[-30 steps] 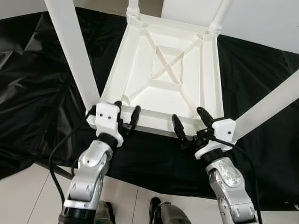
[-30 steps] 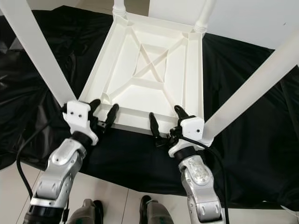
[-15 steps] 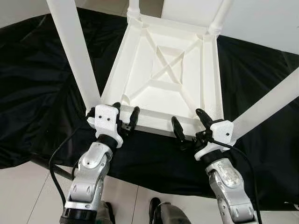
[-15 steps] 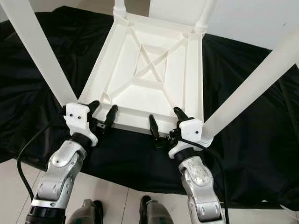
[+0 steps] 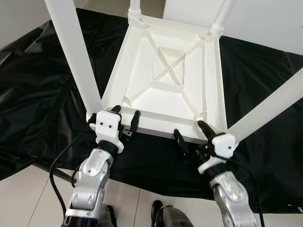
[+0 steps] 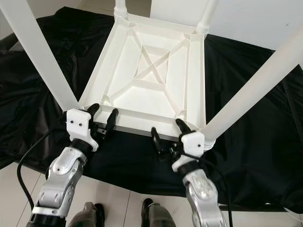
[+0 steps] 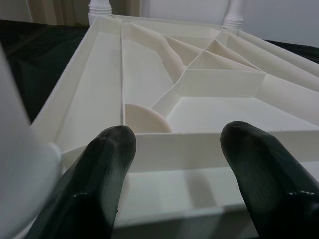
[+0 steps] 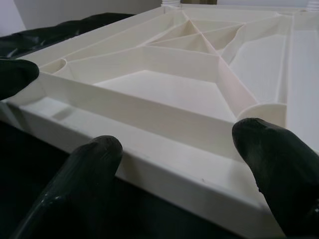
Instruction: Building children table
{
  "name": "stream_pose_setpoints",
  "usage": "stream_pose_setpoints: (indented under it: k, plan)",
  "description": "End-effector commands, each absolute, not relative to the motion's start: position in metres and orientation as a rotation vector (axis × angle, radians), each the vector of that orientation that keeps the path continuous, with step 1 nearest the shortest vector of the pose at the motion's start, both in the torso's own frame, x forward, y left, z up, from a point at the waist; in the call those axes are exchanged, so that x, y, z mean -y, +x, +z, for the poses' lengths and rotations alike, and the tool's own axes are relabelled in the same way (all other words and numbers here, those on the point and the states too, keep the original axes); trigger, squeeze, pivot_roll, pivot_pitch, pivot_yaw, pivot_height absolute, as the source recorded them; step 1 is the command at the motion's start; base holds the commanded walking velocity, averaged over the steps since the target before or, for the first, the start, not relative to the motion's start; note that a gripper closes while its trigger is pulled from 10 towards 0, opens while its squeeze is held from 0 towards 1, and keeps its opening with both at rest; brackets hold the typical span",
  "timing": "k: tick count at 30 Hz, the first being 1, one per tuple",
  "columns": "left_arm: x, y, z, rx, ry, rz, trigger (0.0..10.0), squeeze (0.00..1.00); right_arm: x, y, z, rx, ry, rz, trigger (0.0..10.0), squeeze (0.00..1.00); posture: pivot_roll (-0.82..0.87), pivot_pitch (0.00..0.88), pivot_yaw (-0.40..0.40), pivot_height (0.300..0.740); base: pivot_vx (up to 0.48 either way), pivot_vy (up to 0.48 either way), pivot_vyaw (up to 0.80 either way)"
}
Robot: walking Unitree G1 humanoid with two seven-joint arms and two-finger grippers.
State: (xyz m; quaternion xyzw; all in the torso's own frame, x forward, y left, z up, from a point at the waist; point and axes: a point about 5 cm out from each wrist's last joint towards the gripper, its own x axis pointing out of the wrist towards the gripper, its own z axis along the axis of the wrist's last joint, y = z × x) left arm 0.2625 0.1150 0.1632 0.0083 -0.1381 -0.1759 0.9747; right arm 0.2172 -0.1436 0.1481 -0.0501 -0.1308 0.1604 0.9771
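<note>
1. A black sheet (image 5: 38, 94) is spread out from left to right, and it goes under everything.
2. A small white table (image 5: 165, 80) lies upside down on the black sheet, with its legs pointing up.
3. The near left leg (image 5: 75, 56) is a thick white post that rises from the table's near left corner.
4. The left hand (image 5: 125, 122) is at the near edge of the table, just beside that leg. Its two black fingers (image 7: 107, 164) are spread apart, with both reaching over the white rim. I cannot tell if they touch it.
5. The underside of the table has white ribs that cross in an X (image 5: 169, 66) in the middle.
6. The right hand (image 5: 191, 136) is at the near edge by the right corner. Its fingers (image 8: 271, 159) are spread apart and grip nothing.
7. The near right leg (image 5: 265, 111) slants up and away to the right.
8. Two more legs (image 5: 135, 9) stand at the far corners.
9. No words or labels can be read on anything.
</note>
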Motion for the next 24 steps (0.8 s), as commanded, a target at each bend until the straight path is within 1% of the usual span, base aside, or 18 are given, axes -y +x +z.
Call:
stream_pose_setpoints:
  k: [1, 5, 10, 13, 17, 24]
  plan:
    - [-0.123, 0.258, 0.155, 0.227, 0.040, -0.298, 10.0, 0.00, 0.145, 0.211, 0.157, 0.290, -0.093, 0.336, 10.0, 0.00, 0.07, 0.209, -0.046, 0.740, 0.000, 0.000, 0.00]
    - [-0.123, 0.256, 0.158, 0.233, 0.038, -0.304, 10.0, 0.00, 0.145, 0.208, 0.160, 0.300, -0.090, 0.335, 10.0, 0.00, 0.07, 0.214, -0.042, 0.740, 0.000, 0.000, 0.00]
    - [-0.121, 0.259, 0.166, 0.265, 0.027, -0.355, 10.0, 0.00, 0.150, 0.187, 0.167, 0.321, -0.115, 0.281, 10.0, 0.00, 0.04, 0.227, -0.005, 0.740, 0.000, 0.000, 0.00]
    - [-0.121, 0.262, 0.166, 0.268, 0.043, -0.361, 10.0, 0.00, 0.150, 0.183, 0.165, 0.312, -0.115, 0.287, 10.0, 0.00, 0.03, 0.228, -0.001, 0.740, 0.000, 0.000, 0.00]
    - [-0.115, 0.274, 0.169, 0.270, 0.056, -0.418, 10.0, 0.00, 0.154, 0.168, 0.160, 0.268, -0.127, 0.259, 10.0, 0.00, 0.00, 0.230, 0.046, 0.740, 0.000, 0.000, 0.00]
    - [-0.115, 0.289, 0.176, 0.276, 0.067, -0.434, 10.0, 0.00, 0.162, 0.152, 0.163, 0.272, -0.168, 0.208, 10.0, 0.00, -0.04, 0.231, 0.072, 0.740, 0.000, 0.000, 0.00]
